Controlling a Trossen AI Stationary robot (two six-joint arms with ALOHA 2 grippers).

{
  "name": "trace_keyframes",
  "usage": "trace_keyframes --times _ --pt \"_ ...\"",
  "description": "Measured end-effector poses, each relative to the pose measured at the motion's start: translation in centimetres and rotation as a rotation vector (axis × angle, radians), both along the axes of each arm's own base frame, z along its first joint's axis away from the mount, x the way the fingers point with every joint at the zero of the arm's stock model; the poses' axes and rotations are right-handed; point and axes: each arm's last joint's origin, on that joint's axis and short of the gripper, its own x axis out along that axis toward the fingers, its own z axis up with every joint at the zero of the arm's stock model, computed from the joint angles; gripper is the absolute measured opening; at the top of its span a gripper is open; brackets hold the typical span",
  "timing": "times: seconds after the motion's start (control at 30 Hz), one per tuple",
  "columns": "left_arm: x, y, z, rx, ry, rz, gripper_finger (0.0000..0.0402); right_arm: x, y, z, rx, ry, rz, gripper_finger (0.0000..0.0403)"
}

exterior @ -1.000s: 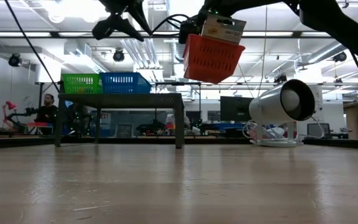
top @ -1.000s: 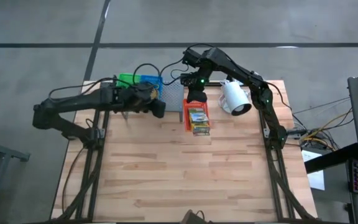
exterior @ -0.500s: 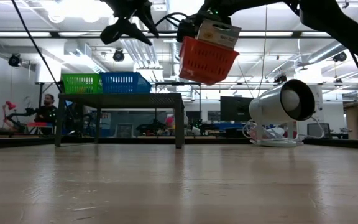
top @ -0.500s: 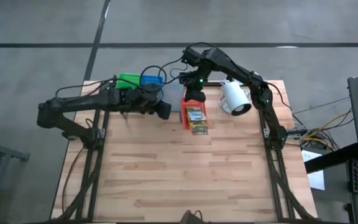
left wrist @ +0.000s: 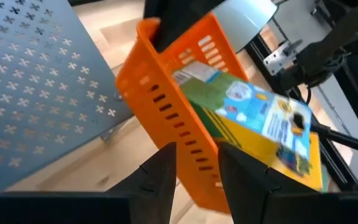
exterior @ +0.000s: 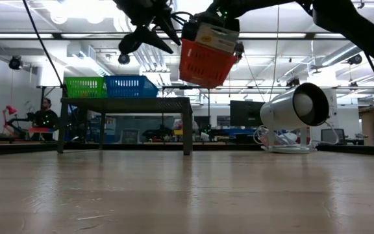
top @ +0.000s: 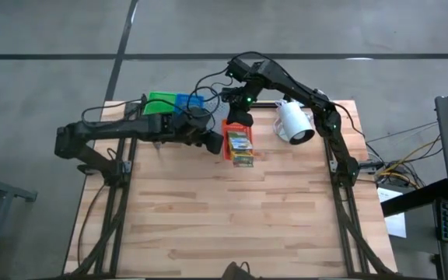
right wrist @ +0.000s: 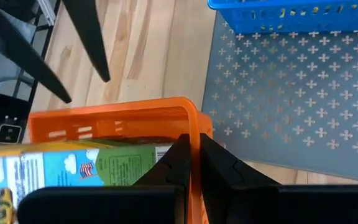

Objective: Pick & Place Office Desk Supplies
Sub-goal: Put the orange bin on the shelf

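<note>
The right gripper [right wrist: 191, 163] is clamped on the rim of the red-orange slotted plastic tray [exterior: 203, 62], suspended above the table beside the grey perforated metal shelf [exterior: 125, 102]. A printed green and yellow card box [left wrist: 253, 121] lies in the tray. The left gripper [left wrist: 194, 165], fingers apart and holding nothing, sits just beside the tray's long wall.

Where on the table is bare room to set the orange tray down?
The whole near part of the wooden table, in front of both arms, is bare. The back edge is crowded: the grey shelf carrying the green tray and blue tray, the white lamp, and both grippers around the lifted orange tray.
</note>
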Motion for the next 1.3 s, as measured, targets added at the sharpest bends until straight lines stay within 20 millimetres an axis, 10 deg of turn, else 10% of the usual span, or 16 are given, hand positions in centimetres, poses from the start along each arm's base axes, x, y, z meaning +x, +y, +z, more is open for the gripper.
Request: trace_keyframes --times 0.9,1.3 --pt "-1.3 0.2 3.1 -0.026 0.093 0.21 0.0121 0.0 -0.1 -0.1 -0.061 0.029 -0.015 0.0018" --pt "3.6 0.8 0.4 -0.078 0.266 0.107 0.0121 0.8 0.0 -1.2 -0.027 0.057 -0.04 0.0018"
